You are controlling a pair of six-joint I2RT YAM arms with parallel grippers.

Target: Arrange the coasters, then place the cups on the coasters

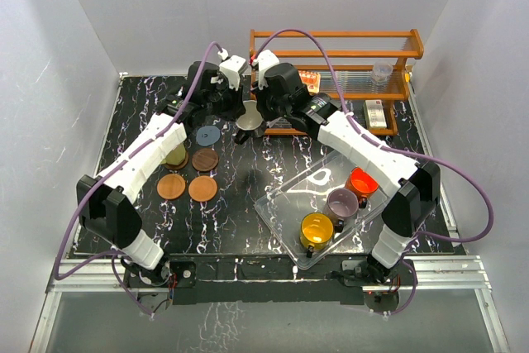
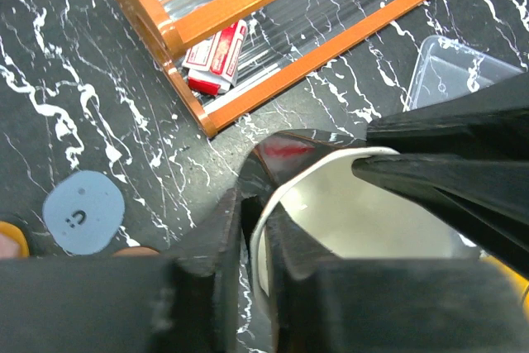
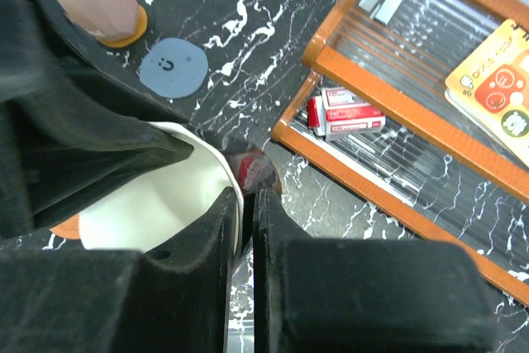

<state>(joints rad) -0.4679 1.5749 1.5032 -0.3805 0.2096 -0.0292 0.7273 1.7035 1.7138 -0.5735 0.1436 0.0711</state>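
While left pincer and right pincer clamp white cup rim, rack near

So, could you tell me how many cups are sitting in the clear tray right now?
3. In the clear tray: the yellow cup at its near end, the mauve cup mid-tray, and the orange-red cup farther back beside the right arm, which may hide more.

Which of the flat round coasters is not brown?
The blue-grey round coaster with a small smiley face; the other visible coasters are orange-brown or dark brown.
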